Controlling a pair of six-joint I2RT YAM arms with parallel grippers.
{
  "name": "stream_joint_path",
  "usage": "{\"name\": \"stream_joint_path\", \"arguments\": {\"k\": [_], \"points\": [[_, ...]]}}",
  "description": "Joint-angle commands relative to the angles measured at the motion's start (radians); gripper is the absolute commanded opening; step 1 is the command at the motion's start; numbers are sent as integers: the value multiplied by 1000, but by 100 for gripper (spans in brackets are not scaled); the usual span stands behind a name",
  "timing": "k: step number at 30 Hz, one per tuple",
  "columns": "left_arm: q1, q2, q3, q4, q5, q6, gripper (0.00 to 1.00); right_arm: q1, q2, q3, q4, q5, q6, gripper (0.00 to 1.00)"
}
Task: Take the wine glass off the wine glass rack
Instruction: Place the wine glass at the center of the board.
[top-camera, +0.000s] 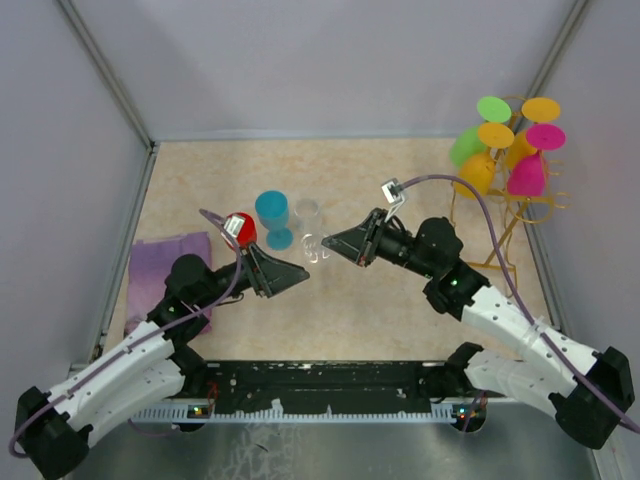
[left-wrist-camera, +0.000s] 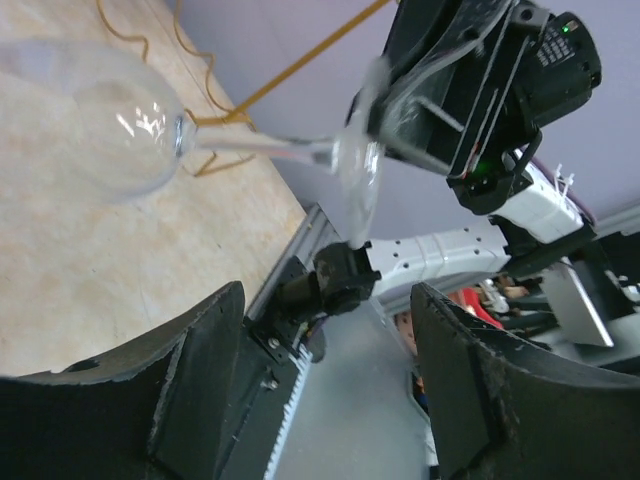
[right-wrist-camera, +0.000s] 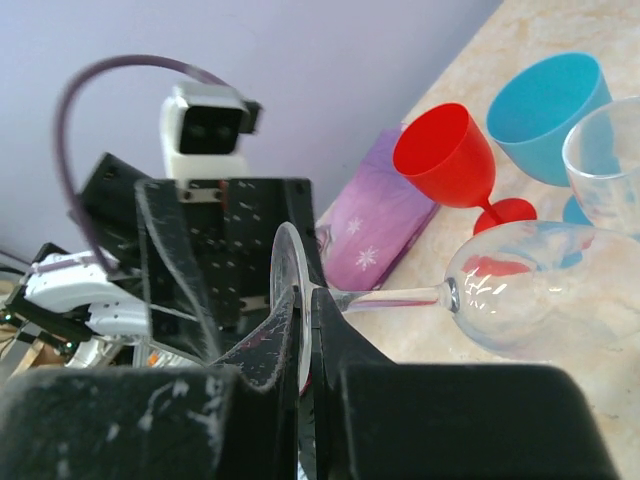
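A clear wine glass (top-camera: 317, 246) is held upside down over the middle of the table. My right gripper (top-camera: 336, 243) is shut on its round foot (right-wrist-camera: 284, 262), with one finger on each face of the disc. The stem and bowl (right-wrist-camera: 541, 291) hang down below the jaws. My left gripper (top-camera: 300, 276) is open and empty just left of the glass. The glass's bowl (left-wrist-camera: 108, 122) and foot (left-wrist-camera: 358, 172) lie beyond my open gripper (left-wrist-camera: 325, 385) in the left wrist view. The gold wire rack (top-camera: 519, 213) stands at the far right, holding several coloured glasses (top-camera: 527, 176).
A blue glass (top-camera: 272, 213), a red glass (top-camera: 240, 229) and another clear glass (top-camera: 308, 213) stand upright behind my grippers. A purple cloth (top-camera: 165, 270) lies at the left. The grey walls close in left, right and behind.
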Motion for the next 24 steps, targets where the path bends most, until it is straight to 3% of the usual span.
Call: {"name": "stream_joint_path", "arguments": {"k": [1,7,24], "points": [[2,26,-75,262,70,-148,72,7,-10,4,198,-52,27,0],[1,35,-46,270,58,-115,70,7,25,7,234,-114,41,0],[1,33,-12,233,53,-87,67,7,15,49,123,-141,-21,0]]}}
